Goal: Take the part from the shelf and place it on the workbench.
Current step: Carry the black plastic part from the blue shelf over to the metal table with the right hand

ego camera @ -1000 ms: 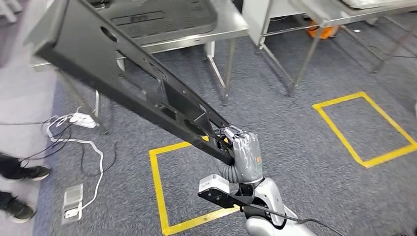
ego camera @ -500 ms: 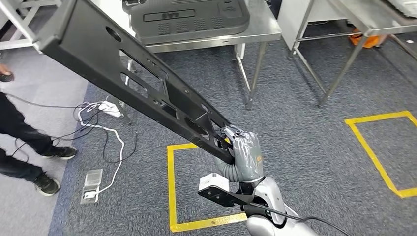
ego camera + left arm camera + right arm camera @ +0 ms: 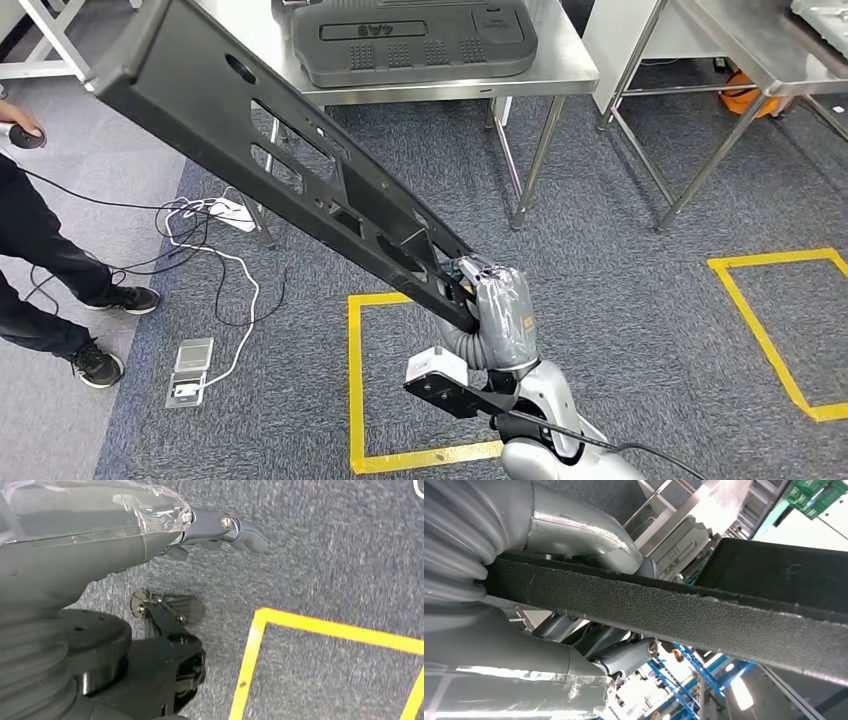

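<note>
A long black flat part (image 3: 290, 170) with several cut-outs slants from my right hand (image 3: 495, 310) up toward the far left in the head view. The hand grips its near end. In the right wrist view the part's rough black edge (image 3: 674, 605) lies clamped between the grey thumb (image 3: 574, 535) and the darker fingers (image 3: 624, 655). The steel workbench (image 3: 250, 30) stands ahead, beyond the part's far end, with a black moulded tray (image 3: 415, 40) on it. My left hand (image 3: 100, 525) hangs over the grey carpet and holds nothing, a dark finger (image 3: 225, 525) stretched out.
A person (image 3: 50, 260) in dark trousers stands at the left. White cables, a power strip (image 3: 232, 212) and a floor box (image 3: 190, 358) lie near the workbench leg. A second steel table (image 3: 740, 40) stands at the right. Yellow tape squares (image 3: 352, 380) mark the carpet.
The whole picture has shifted: the camera has turned left, so the workbench sits more central and the person shows at the left. My right hand keeps its grip on the part.
</note>
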Robot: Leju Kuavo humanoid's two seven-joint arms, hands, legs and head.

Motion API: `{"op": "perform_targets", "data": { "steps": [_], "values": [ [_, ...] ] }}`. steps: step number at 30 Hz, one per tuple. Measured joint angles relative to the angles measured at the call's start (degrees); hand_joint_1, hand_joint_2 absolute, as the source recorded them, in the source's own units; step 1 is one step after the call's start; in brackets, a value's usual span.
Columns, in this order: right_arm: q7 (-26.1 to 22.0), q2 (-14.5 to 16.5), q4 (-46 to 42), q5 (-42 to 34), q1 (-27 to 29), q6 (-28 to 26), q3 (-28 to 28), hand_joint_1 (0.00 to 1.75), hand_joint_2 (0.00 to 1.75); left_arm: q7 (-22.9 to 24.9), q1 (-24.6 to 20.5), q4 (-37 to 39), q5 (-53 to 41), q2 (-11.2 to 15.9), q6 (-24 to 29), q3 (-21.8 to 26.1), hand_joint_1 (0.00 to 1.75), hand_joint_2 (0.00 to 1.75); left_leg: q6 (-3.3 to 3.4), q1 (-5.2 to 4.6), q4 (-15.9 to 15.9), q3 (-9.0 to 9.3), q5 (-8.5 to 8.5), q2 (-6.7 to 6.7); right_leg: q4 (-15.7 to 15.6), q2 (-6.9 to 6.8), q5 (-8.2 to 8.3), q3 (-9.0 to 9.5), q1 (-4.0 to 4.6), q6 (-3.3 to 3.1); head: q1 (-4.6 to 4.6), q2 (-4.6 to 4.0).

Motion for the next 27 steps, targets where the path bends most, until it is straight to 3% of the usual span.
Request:
{"op": "perform_targets", "data": {
  "steps": [6,9,11,13,14,15,16,17,19,20,24,26,27],
  "values": [
    [0.4,0.01,0.0,-1.01,0.15,0.0,0.0,1.75,1.75,0.0,0.01,-0.01,0.02,0.39,-0.42,0.0,0.0,1.75,0.82,-0.38,0.44,-0.01,-0.49,0.0,-0.42,-0.03,0.02,0.31,-0.22,1.18,-0.04,0.0],
    [0.39,-0.01,-0.02,-1.19,0.16,0.01,0.0,1.75,1.75,-0.01,0.03,-0.01,0.02,0.45,-0.49,-0.01,0.0,1.75,1.47,0.12,-0.85,0.98,-0.31,-0.04,-0.18,0.17,-0.51,0.77,-0.22,1.7,0.04,0.0],
    [0.37,-0.02,-0.04,-1.64,0.16,0.0,0.0,1.75,1.75,-0.02,0.03,-0.01,0.01,0.45,-0.54,-0.02,0.0,1.75,1.8,0.57,-1.86,1.99,-0.18,-0.04,4.46,0.82,-2.89,-1.26,-0.2,1.76,0.4,0.0],
    [0.37,-0.01,-0.03,-2.57,0.31,0.0,0.0,1.75,1.75,-0.02,0.02,-0.01,0.01,0.46,-0.58,-0.02,0.0,1.75,1.9,0.55,-1.99,2.31,-0.38,-0.07,12.31,1.24,-5.78,-5.93,-0.16,1.71,0.8,0.0],
    [0.39,-0.01,-0.03,-3.2,0.45,0.0,0.0,1.75,1.75,-0.02,0.05,-0.01,0.01,0.46,-0.58,-0.02,0.0,1.75,1.88,0.53,-1.93,2.43,-0.55,-0.18,14.94,1.28,-6.09,-7.85,-0.16,1.69,0.89,0.0],
    [0.42,-0.04,-0.02,-3.95,0.59,0.0,0.0,1.75,1.75,-0.01,0.1,0.0,0.02,0.46,-0.58,-0.02,0.0,1.75,1.74,0.56,-1.85,2.61,-0.78,-0.32,15.49,1.29,-5.18,-8.79,-0.18,1.64,0.98,0.0],
    [0.44,-0.11,-0.02,-4.72,0.68,0.0,0.01,1.75,1.75,0.02,0.16,0.0,0.02,0.45,-0.59,-0.02,0.0,1.75,1.52,0.65,-1.73,2.9,-1.08,-0.49,13.74,1.29,-3.11,-8.57,-0.2,1.58,1.05,0.0],
    [0.46,-0.2,-0.02,-5.56,0.71,0.0,0.02,1.75,1.75,0.05,0.21,0.0,0.02,0.45,-0.61,-0.02,0.0,1.75,1.22,0.77,-1.55,3.26,-1.46,-0.66,10.09,1.3,-0.41,-7.32,-0.26,1.54,1.17,0.0],
    [0.48,-0.36,0.0,-7.03,0.72,0.01,0.08,1.75,1.75,0.16,0.21,-0.01,0.02,0.46,-0.69,-0.02,0.0,1.75,0.37,0.78,-1.08,3.73,-2.29,-0.89,3.63,1.56,2.58,-4.7,-0.25,1.32,1.43,0.0],
    [0.49,-0.38,0.01,-7.59,0.8,0.01,0.15,1.75,1.75,0.22,0.16,-0.02,0.01,0.48,-0.72,-0.03,0.0,1.75,-0.04,0.71,-0.91,3.83,-2.59,-0.97,2.07,1.73,2.82,-4.05,-0.19,1.04,1.47,0.0],
    [1.04,-0.56,-0.01,-7.63,1.39,0.01,0.32,1.75,1.75,0.52,0.07,-0.01,0.0,0.49,-0.73,-0.05,0.0,1.75,-1.14,0.82,-0.49,4.13,-3.47,-0.95,1.67,1.95,1.8,-3.59,0.11,-0.79,1.18,0.0],
    [1.36,-0.59,-0.02,-7.18,1.47,0.01,0.33,1.75,1.75,0.65,0.01,-0.01,0.0,0.49,-0.71,-0.07,0.0,1.75,-1.52,0.86,4.11,2.13,-5.46,-0.6,1.55,1.79,1.35,-2.94,0.14,-1.54,0.92,0.0],
    [1.4,-0.61,-0.02,-7.02,1.55,0.01,0.33,1.75,1.75,0.71,-0.01,-0.01,0.0,0.49,-0.67,-0.07,0.0,1.75,-1.59,0.81,8.13,-0.03,-6.83,-0.45,1.55,1.69,1.03,-2.57,0.32,-1.79,0.78,0.0]
  ]
}}
